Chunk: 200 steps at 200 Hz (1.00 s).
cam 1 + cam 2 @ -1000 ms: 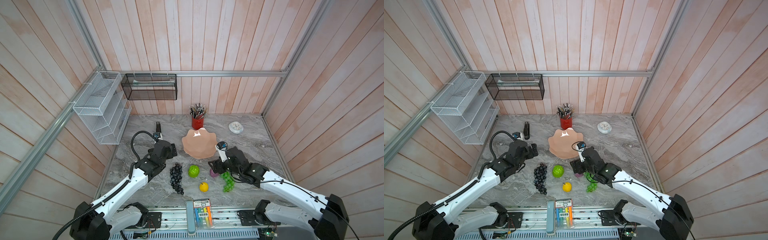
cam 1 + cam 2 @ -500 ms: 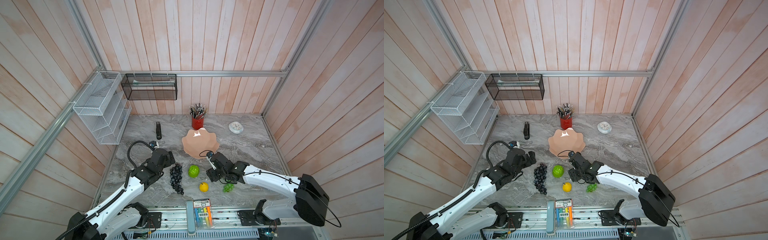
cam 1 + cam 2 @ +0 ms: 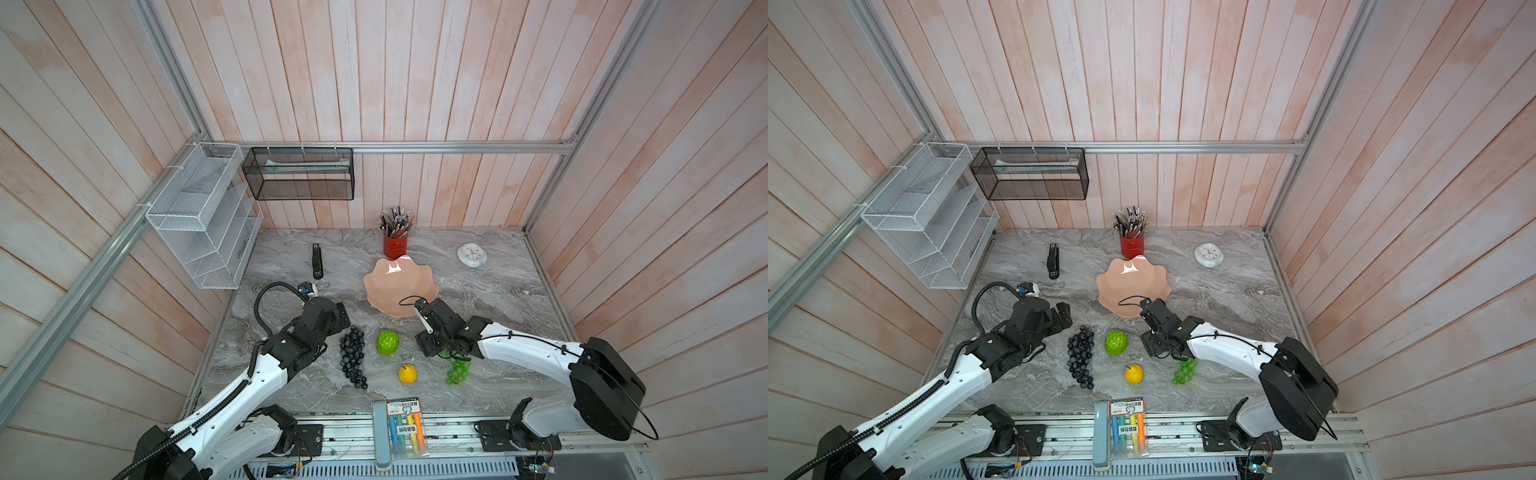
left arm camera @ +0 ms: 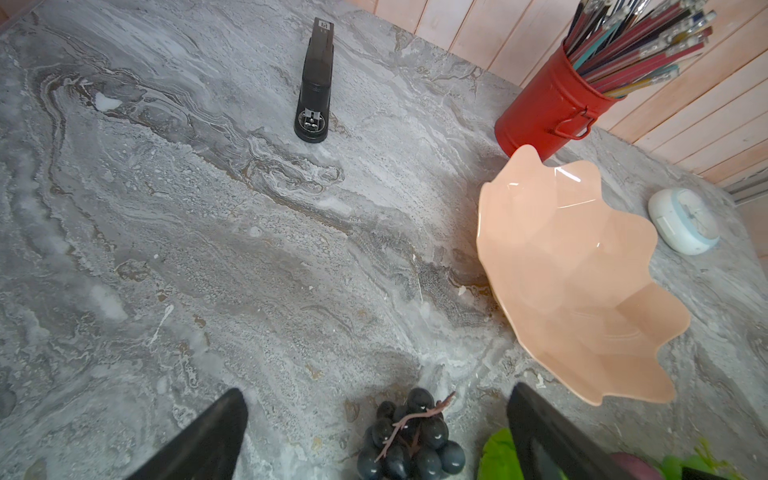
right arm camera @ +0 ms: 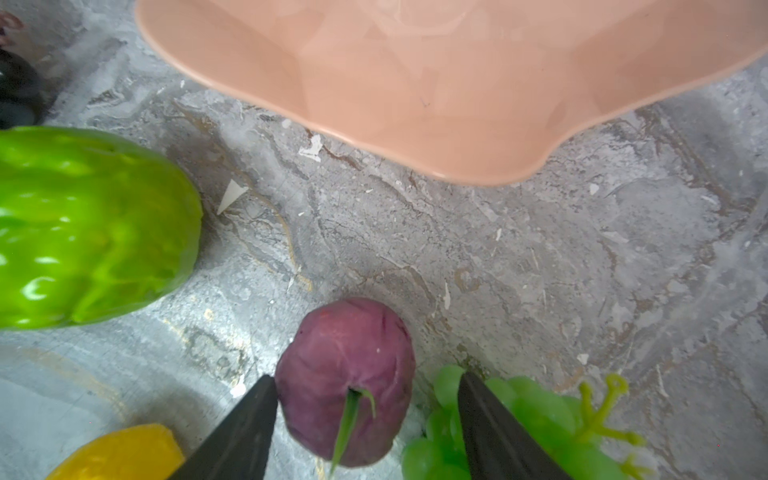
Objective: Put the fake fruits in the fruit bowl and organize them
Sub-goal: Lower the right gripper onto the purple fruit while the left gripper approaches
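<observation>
Both top views: fruit bowl (image 3: pixel 399 286), salmon-pink and scalloped, stands mid-counter and is empty; no fruit is placed, so the whole task is judged outstanding. Five fruits lie on the counter (image 3: pixel 498 299) in front of it, apart from one another: dark grape bunch (image 3: pixel 353 357), bumpy lime-green fruit (image 3: pixel 387 343), yellow fruit (image 3: pixel 407 373), purple fruit hidden by the right pincer, and green grape bunch (image 3: pixel 457 372), partly under the right arm. Left pincer (image 3: pixel 343 320) sits beside the dark bunch's stem end. Right pincer (image 3: pixel 428 347) is low between the bumpy fruit and the green bunch. The counter is grey veined marble and also carries a stapler (image 3: pixel 318 262), a red pencil tin (image 3: pixel 396 247) just behind the bowl, a white clock (image 3: pixel 472 254), and a marker pack (image 3: pixel 405 424) at the front edge. The room has pale pink plank walls (image 3: pixel 415 83) and aluminium rails (image 3: pixel 457 146), with a white wire rack (image 3: pixel 199 232) and a black mesh basket (image 3: pixel 299 174) hung on them. Left wrist view: the left pincer's jaws are wide apart and hold nothing. The dark bunch's stem end lies untouched between them, and the bowl is bare. Right wrist view: purple fruit (image 5: pixel 347 386) rests on the counter between the right pincer's parted jaws. One finger (image 5: pixel 245 424) is at its side, with a gap at the other. The fruit is neither gripped nor lifted, and the bowl rim is near. Judged: first pick under way, five fruits left.
</observation>
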Tool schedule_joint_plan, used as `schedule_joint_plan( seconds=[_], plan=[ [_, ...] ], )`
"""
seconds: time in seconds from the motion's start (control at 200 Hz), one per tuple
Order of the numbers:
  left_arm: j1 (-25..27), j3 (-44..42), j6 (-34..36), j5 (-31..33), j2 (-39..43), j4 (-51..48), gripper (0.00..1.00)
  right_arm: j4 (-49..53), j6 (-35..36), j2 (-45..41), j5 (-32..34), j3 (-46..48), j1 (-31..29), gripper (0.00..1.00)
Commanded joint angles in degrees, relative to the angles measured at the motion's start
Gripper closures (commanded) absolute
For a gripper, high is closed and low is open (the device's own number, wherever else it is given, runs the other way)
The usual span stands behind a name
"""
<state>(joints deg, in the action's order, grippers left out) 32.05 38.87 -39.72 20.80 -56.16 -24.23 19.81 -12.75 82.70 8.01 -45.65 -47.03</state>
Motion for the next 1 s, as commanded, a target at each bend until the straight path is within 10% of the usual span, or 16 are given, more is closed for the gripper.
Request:
schedule_joint_plan(
  seconds=[0.0, 0.45, 0.765, 0.995],
  plan=[
    [0.3, -0.4, -0.7, -0.5, -0.1, 0.2, 0.00, -2.2, 1.4, 1.6, -2.5, 0.7, 0.5, 0.34],
    [0.3, 1.0, 0.7, 0.2, -1.2, 0.3, 0.00, -4.2, 1.2, 6.5, -6.1, 0.9, 0.9, 0.45],
    [0.2, 1.7, 1.6, 0.3, -2.0, 0.9, 0.00, -3.6, 1.2, 7.3, -5.9, 0.5, 0.9, 0.34],
    [0.3, 1.9, 1.6, 0.2, -2.4, 1.1, 0.00, -3.1, 1.2, 7.3, -7.2, 0.3, 0.9, 0.52]
  ],
)
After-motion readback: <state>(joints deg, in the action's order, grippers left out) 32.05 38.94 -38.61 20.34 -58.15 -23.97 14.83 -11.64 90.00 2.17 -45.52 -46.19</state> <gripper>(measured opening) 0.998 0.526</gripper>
